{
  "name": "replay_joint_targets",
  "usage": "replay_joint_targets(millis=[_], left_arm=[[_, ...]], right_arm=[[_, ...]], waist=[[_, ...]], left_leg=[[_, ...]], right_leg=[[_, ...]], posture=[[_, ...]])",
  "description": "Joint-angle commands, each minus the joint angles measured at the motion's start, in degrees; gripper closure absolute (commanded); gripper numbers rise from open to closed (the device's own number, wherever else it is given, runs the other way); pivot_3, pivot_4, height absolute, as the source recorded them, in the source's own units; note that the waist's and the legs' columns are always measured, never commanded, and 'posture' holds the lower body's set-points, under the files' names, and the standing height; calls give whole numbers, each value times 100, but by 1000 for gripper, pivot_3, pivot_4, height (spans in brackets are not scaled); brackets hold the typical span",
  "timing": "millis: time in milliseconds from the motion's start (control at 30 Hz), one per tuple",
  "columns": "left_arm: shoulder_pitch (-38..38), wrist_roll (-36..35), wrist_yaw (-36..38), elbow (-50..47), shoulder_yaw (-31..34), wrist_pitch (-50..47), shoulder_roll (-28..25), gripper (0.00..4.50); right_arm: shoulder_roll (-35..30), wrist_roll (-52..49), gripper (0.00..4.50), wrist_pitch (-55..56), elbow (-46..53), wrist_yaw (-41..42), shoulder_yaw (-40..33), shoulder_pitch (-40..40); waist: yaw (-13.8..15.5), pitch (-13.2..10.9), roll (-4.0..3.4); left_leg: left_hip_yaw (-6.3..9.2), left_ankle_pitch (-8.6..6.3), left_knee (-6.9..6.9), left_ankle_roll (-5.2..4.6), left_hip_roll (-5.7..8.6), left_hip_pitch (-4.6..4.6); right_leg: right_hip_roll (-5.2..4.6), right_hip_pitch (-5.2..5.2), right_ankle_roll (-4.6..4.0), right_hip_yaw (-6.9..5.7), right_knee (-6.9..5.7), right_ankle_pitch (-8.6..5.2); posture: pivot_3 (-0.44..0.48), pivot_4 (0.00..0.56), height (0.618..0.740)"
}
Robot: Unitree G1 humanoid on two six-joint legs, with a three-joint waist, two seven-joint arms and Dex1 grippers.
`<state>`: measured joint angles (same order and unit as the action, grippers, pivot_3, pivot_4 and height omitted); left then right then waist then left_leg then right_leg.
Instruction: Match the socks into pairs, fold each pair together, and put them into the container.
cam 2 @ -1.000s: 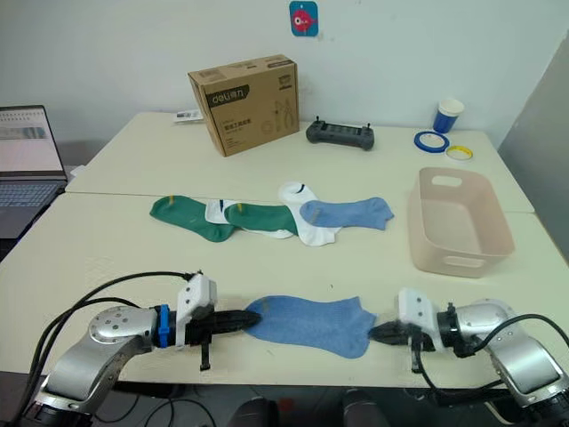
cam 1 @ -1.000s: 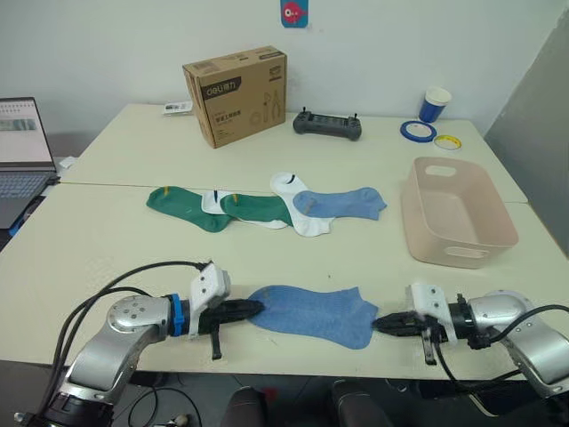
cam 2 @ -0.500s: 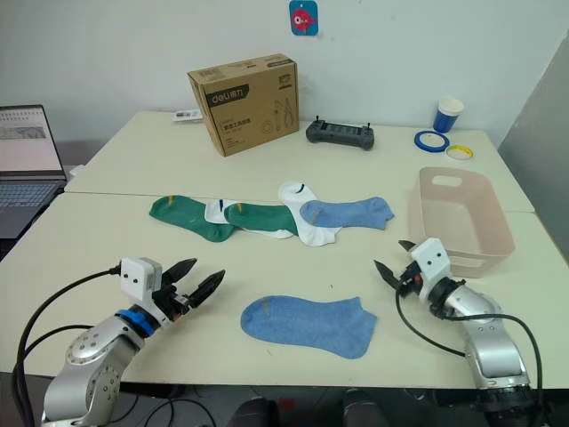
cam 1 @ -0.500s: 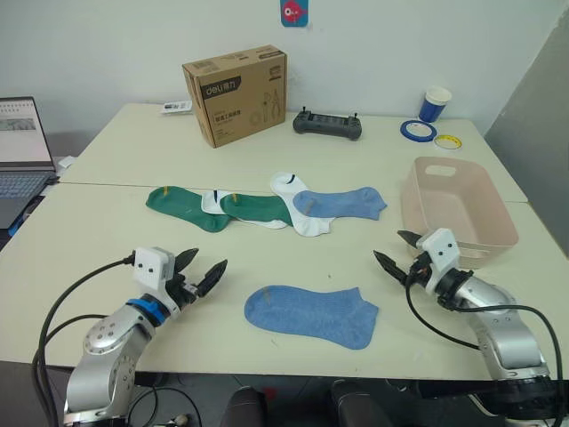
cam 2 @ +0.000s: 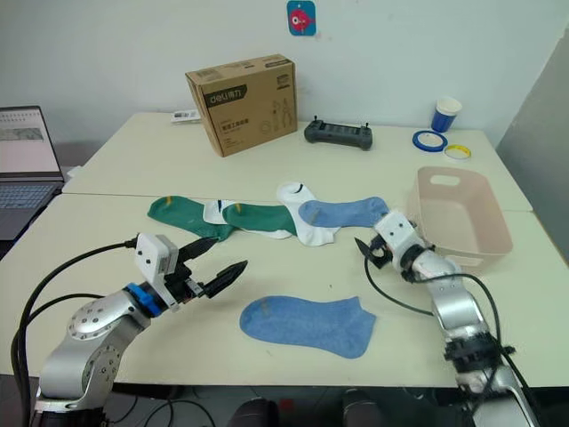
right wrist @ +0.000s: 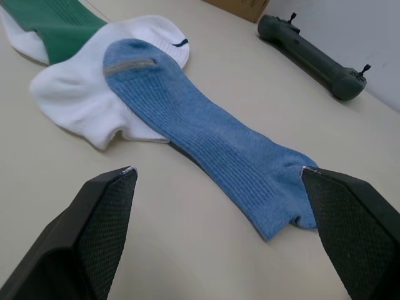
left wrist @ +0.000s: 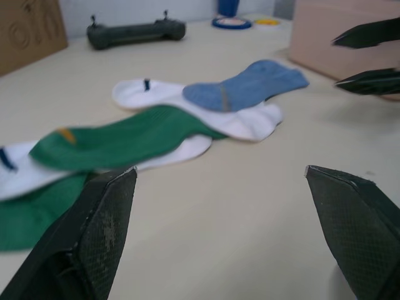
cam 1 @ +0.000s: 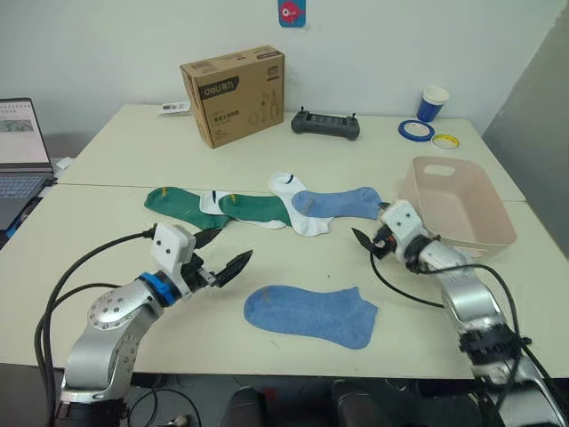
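Both my jaws stand wide, holding nothing. My left gripper hovers above the worktop near its front edge, left of centre. My right gripper hangs just beside the cuff end of the far light blue ankle sock, between it and the pale pinkish-beige rectangular plastic tub (tub stands toward the right edge).

The near light blue ankle sock lies flat and alone close to the front edge, between my two arms and apart from both.

Mid-worktop row, left to right: a dark green sock with an orange tab, a white sock partly under the second dark green sock, then a white sock with a small dark mark overlapped by the far blue one.

Along the back edge: a brown cardboard box, a dark handheld controller, a blue paper cup and two tape rolls.
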<state>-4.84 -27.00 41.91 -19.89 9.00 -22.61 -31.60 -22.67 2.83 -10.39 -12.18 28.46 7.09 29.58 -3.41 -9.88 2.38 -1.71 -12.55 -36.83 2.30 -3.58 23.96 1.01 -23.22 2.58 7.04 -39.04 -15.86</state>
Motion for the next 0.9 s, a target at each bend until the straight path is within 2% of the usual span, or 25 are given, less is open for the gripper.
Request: replay_joint_targets(millis=[33, 167, 400, 533, 567, 867, 900], left_arm=[[-434, -335, 48, -508, -270, -402, -37, 11], [-892, -107, -219, -405, -565, -274, 236, 11], [-915, 67, -534, -423, -857, -193, 606, 11], [-832, 68, -617, -537, -914, -226, 715, 0], [-807, 74, -617, -552, -915, -222, 711, 0], [-727, 97, -593, -535, -896, -163, 663, 0], [-742, 105, -590, -520, -903, -157, 666, 0]], right_arm=[[215, 172, 12, 51, -794, -145, 104, 714], [461, 237, 12, 119, -1865, -138, 168, 1348], [669, 207, 12, 132, -3387, 9, 65, 2070], [741, -30, 871, -30, -3753, 48, -214, 2202], [747, -73, 1319, -9, -3803, 50, -260, 2225], [753, -106, 4428, 392, -4084, 2, -327, 2370], [753, -105, 4474, 446, -4095, -7, -332, 2378]], waist=[[0, 0, 0], [-5, -1, -1], [-26, -2, -2], [-54, -1, -2], [-56, -1, -2], [-64, -1, -2], [-71, -1, -2]], left_leg=[[1, 0, 1, 0, -1, -1], [4, 0, 1, 0, 0, 0], [6, 0, 5, 0, 0, 2], [9, 0, 3, -1, 0, 1], [10, 0, 2, -1, 0, 1], [9, 0, -6, 0, 3, 2], [9, 0, -5, -1, 3, 2]], right_leg=[[1, 1, 0, -1, 0, 0], [3, 2, -1, -2, 1, 1], [3, 2, -1, -2, 1, 2], [4, 4, -1, -4, -2, 2], [5, 4, 0, -3, -3, 3], [3, 7, 3, -1, -2, 4], [3, 7, 3, -1, -2, 4]], posture=[[0, 150, 740], [0, 150, 740], [0, 150, 740], [0, 150, 740], [0, 150, 740], [0, 150, 740], [0, 150, 740]])
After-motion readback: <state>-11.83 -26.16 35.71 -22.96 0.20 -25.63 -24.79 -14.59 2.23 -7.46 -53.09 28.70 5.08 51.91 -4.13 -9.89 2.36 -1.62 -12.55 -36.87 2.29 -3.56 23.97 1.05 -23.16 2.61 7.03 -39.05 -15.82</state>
